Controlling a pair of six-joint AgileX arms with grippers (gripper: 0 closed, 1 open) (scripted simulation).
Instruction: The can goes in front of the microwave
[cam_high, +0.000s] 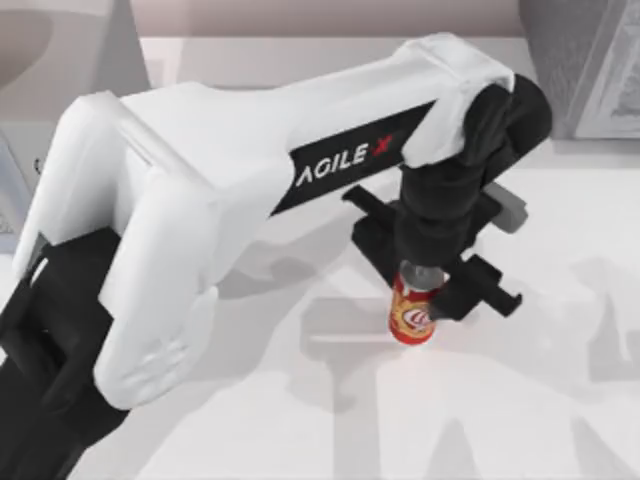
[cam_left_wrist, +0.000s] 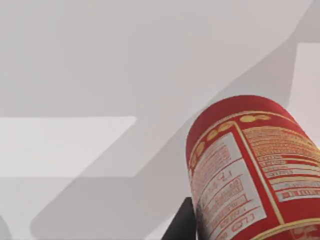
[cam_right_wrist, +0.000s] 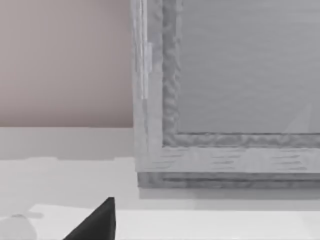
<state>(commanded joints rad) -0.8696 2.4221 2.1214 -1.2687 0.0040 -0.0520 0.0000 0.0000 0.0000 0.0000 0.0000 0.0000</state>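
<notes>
White and black, the left AgileX arm (cam_high: 200, 230) crosses the top view from the table's near left corner toward its middle, closest to the overhead camera. At its end, the left gripper (cam_high: 432, 280) points straight down over the small red drink can with an orange-yellow band, white swirl logo and silver top (cam_high: 412, 312). The can stands upright on the pale white table (cam_high: 300, 420), a little right of centre, and the gripper's black fingers (cam_high: 478, 290) sit on either side of its upper part, closed on it. From the left wrist camera, the can's red side with printed label panels (cam_left_wrist: 250, 170) appears close up, with a dark finger (cam_left_wrist: 182, 225) beside it. A large light grey boxy microwave (cam_high: 60, 60) stands at the far left corner, well apart from the can. A darker speckled grey box (cam_high: 585, 60) stands at the far right corner; the right wrist camera shows its framed face (cam_right_wrist: 225, 100) and a dark gripper tip (cam_right_wrist: 97, 222), so whether the right gripper is open or closed cannot be told.
</notes>
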